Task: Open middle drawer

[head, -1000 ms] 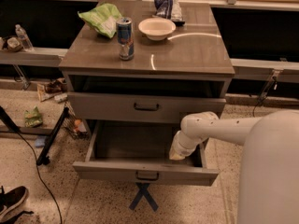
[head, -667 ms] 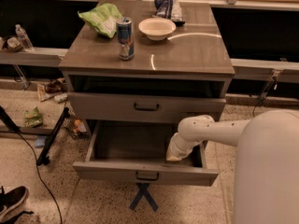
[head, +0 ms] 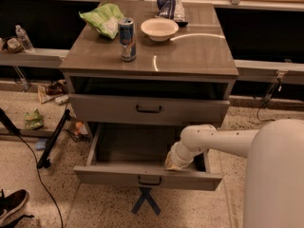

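– Under the top drawer point(head: 104, 109), is that the middle drawer point(head: 109, 175) hanging way out?
– Yep, it's sticking out toward the camera. The gripper point(head: 173, 164) sits dipped inside it at the front right, just behind the front panel. Clamped or spread, honestly can't tell.

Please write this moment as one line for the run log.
task: open middle drawer | middle drawer: pulled out | gripper: inside drawer, just behind front panel, right of handle | top drawer: not pulled out
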`<state>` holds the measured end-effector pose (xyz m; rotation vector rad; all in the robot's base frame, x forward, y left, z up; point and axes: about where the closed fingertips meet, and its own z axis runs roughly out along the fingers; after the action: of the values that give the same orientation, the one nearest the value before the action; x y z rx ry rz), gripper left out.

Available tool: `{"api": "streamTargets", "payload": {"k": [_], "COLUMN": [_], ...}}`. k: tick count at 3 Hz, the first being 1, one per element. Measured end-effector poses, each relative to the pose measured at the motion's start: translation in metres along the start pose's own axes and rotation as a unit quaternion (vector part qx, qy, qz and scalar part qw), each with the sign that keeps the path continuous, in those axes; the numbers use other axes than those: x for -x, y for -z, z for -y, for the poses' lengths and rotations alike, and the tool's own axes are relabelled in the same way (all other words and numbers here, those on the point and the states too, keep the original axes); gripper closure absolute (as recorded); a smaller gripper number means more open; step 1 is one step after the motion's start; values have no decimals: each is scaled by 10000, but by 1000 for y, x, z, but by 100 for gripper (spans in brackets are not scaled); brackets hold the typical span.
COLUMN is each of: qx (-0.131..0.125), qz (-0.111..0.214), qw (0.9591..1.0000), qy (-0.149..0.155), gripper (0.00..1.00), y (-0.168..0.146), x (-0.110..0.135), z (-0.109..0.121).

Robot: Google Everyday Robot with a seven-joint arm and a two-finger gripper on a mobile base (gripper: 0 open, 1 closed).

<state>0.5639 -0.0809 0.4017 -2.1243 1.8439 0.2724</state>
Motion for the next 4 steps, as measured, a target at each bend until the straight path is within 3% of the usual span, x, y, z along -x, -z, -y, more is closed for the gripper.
{"api": "streamTargets", "payload": {"k": [1, 2, 3, 4], "qx": [568, 1158, 1688, 1688], "qz": [193, 273, 456, 474], "qw": [9982, 9926, 9838, 9828], "qy": [-82, -236, -383, -577], "gripper": [100, 100, 100, 100], "y": [5, 13, 16, 35], "x": [8, 14, 26, 28], "z": [-19, -38, -60, -76]}}
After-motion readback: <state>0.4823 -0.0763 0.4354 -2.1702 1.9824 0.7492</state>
